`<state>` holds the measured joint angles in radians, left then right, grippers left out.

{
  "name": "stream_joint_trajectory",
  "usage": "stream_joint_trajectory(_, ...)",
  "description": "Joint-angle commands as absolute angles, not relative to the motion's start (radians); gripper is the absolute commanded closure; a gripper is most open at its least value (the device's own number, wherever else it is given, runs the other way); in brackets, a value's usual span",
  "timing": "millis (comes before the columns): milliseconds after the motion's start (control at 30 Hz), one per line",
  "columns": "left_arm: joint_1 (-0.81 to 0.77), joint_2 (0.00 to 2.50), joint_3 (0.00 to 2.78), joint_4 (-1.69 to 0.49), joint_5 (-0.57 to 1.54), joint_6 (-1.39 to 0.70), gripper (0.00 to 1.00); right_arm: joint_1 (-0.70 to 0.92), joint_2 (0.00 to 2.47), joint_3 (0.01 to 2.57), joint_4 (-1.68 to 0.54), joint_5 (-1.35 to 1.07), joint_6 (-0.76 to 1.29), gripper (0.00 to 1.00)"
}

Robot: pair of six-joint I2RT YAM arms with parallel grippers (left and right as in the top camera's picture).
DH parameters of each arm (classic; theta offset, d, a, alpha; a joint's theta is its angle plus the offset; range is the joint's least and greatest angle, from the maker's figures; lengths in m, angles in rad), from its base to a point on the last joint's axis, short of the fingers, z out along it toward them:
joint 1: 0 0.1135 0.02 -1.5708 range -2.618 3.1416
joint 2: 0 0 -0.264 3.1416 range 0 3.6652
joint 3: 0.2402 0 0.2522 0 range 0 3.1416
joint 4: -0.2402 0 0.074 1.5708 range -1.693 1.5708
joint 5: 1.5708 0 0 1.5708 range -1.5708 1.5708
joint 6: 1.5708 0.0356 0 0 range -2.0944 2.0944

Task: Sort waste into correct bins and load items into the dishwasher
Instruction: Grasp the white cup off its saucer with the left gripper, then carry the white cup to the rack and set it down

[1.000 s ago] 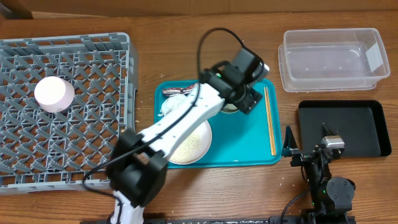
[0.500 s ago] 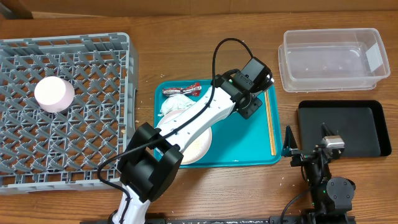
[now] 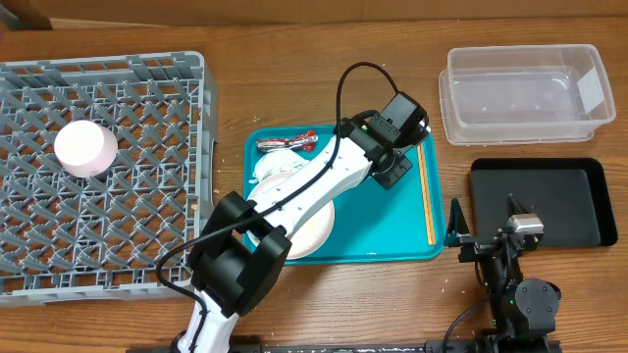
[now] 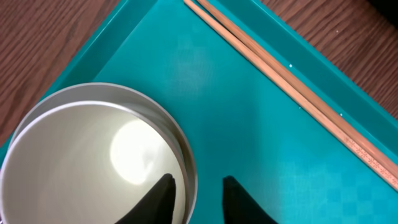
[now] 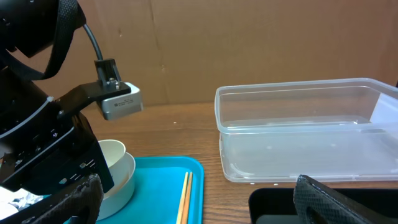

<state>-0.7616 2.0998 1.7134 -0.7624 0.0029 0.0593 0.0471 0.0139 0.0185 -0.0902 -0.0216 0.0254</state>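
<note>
Progress is early. At the left of the overhead frame, the grey dish rack (image 3: 147, 69) holds one item only, the small white cup (image 3: 85, 149), standing in its left half. All else found remains on the teal tray (image 3: 383, 240) at centre. The red-and-silver wrapper (image 3: 285, 144) and the crumpled napkin (image 3: 267, 172) lie at its upper left. The large white plate (image 3: 330, 211) sits at lower left with rice-like crumbs (image 3: 306, 230) on it. The small white dish could not be made out with certainty. The left arm (image 3: 304, 191) runs diagonally from the lower left across the plate, its wrist over the tray's upper right. In the left wrist view, the left claw (image 4: 198, 186) stands astride the near rim of a white cup nested in a pale bowl (image 4: 81, 162). One finger (image 4: 160, 196) is inside the cup and the other is outside, drawn close. A sliver of tray shows beside the outer one, so a firm bite cannot be confirmed. Chopsticks (image 3: 426, 191) lie along the tray's right edge. At the upper right, the clear tub (image 3: 520, 132) contains nothing, and likewise the black tray (image 3: 549, 201) below it; no waste is sorted. The right arm (image 3: 510, 260) sits folded on the desk (image 3: 392, 304) at lower right. The right claw (image 5: 198, 190) is spread wide with nothing in it.
</note>
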Motion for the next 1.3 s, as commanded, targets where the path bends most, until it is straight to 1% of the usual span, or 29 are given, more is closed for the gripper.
stream_joint_trajectory(0, -0.758, 2.12, 1.716, -0.758, -0.009, 0.064, 0.81, 0.044, 0.003, 0.008, -0.084, -0.017, 0.019, 0.0)
stream_joint_trajectory(33, -0.757, 2.12, 1.717, -0.756, -0.008, 0.064, 0.91, 0.044, 0.003, 0.008, -0.084, -0.017, 0.018, 0.0)
stream_joint_trajectory(67, -0.757, 2.118, 1.72, -0.757, -0.007, 0.06, 0.96, 0.044, 0.003, 0.008, -0.084, -0.017, 0.018, 0.0)
stream_joint_trajectory(200, -0.756, 2.102, 1.765, -0.782, -0.009, 0.025, 0.96, 0.044, 0.003, 0.008, -0.084, -0.017, 0.018, 0.0)
stream_joint_trajectory(367, -0.728, 2.048, 1.941, -0.905, -0.011, 0.0, 0.96, 0.044, 0.003, 0.008, -0.084, -0.017, 0.018, 0.0)
stream_joint_trajectory(467, -0.678, 1.989, 2.066, -0.993, -0.01, -0.054, 0.96, 0.044, 0.003, 0.008, -0.084, -0.017, 0.018, 0.0)
stream_joint_trajectory(600, -0.551, 1.887, 2.182, -1.109, -0.007, -0.174, 0.96, 0.044, 0.003, 0.008, -0.084, -0.017, 0.018, 0.0)
stream_joint_trajectory(700, -0.407, 1.798, 2.201, -1.19, -0.007, -0.271, 0.96, 0.044, 0.003, 0.008, -0.084, -0.017, 0.018, 0.0)
stream_joint_trajectory(733, -0.294, 1.754, 2.201, -1.244, 0.004, -0.313, 0.96, 0.044, 0.003, 0.008, -0.084, -0.017, 0.018, 0.0)
stream_joint_trajectory(767, -0.236, 1.74, 2.201, -1.269, 0.022, -0.319, 0.96, 0.044, 0.003, 0.008, -0.084, -0.017, 0.018, 0.01)
stream_joint_trajectory(933, 0.11, 1.731, 2.189, -1.383, 0.24, -0.307, 0.96, 0.044, 0.003, 0.008, -0.084, -0.017, 0.018, 0.0)
stream_joint_trajectory(1033, 0.318, 1.751, 2.139, -1.404, 0.452, -0.236, 0.96, 0.044, 0.003, 0.008, -0.084, -0.017, 0.019, 0.0)
stream_joint_trajectory(1100, 0.455, 1.775, 2.08, -1.403, 0.657, -0.17, 0.96, 0.044, 0.003, 0.008, -0.084, -0.017, 0.018, 0.0)
stream_joint_trajectory(1167, 0.571, 1.808, 2.011, -1.402, 0.867, -0.089, 0.96, 0.044, 0.003, 0.008, -0.084, -0.017, 0.018, 0.0)
stream_joint_trajectory(1267, 0.698, 1.871, 1.92, -1.406, 1.048, -0.019, 0.96, 0.044, 0.003, 0.008, -0.084, -0.017, 0.018, 0.0)
